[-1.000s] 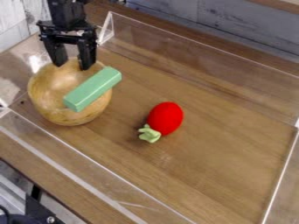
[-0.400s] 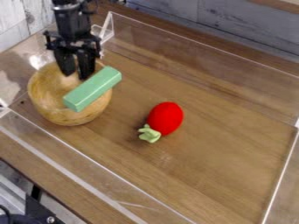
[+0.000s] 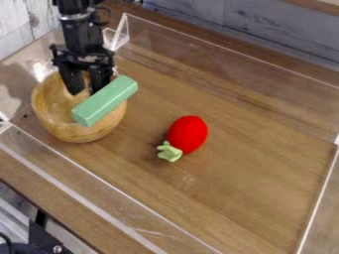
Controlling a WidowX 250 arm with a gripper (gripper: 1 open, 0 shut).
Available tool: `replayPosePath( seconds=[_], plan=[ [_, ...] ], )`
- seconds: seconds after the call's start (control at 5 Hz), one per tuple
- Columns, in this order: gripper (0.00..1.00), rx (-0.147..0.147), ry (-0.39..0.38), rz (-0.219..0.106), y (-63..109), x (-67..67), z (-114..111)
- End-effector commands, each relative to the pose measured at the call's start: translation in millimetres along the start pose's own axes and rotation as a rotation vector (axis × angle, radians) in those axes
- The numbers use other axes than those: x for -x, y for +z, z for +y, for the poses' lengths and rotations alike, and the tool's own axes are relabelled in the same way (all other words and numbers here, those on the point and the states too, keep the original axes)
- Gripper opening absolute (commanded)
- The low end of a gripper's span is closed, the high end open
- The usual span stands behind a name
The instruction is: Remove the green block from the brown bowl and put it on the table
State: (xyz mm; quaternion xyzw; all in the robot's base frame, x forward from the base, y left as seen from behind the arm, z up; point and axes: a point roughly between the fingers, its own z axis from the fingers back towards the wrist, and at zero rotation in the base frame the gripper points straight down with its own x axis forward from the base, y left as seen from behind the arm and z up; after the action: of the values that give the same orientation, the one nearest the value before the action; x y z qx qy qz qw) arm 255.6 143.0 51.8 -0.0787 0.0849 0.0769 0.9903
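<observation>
The green block (image 3: 105, 100) lies slanted in the brown bowl (image 3: 56, 120), its upper end over the bowl's rim, on the bench (image 3: 239, 193). The black fingers (image 3: 101, 81) reach down over the bowl's far side, right at the block's upper left; whether they touch it cannot be told. They look parted, with no clear grip on the block.
</observation>
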Motion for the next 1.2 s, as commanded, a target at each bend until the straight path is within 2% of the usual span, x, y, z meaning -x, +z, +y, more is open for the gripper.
replayPosePath(
  seconds=[0.0,0.2,0.4,0.6,0.8,1.0],
  plan=[
    [0.0,-0.035,-0.025,-0.076,30.5,4.9,-6],
    [0.0,-0.026,-0.076,-0.101,52.0,14.5,-33],
    [0.0,-0.021,-0.168,-0.108,62.0,19.3,-78],
    [0.0,-0.013,-0.285,-0.094,62.5,17.7,-116],
    [0.0,-0.011,-0.366,-0.07,56.8,19.8,-145],
    [0.0,-0.006,-0.365,-0.069,45.8,27.5,-191]
  ],
)
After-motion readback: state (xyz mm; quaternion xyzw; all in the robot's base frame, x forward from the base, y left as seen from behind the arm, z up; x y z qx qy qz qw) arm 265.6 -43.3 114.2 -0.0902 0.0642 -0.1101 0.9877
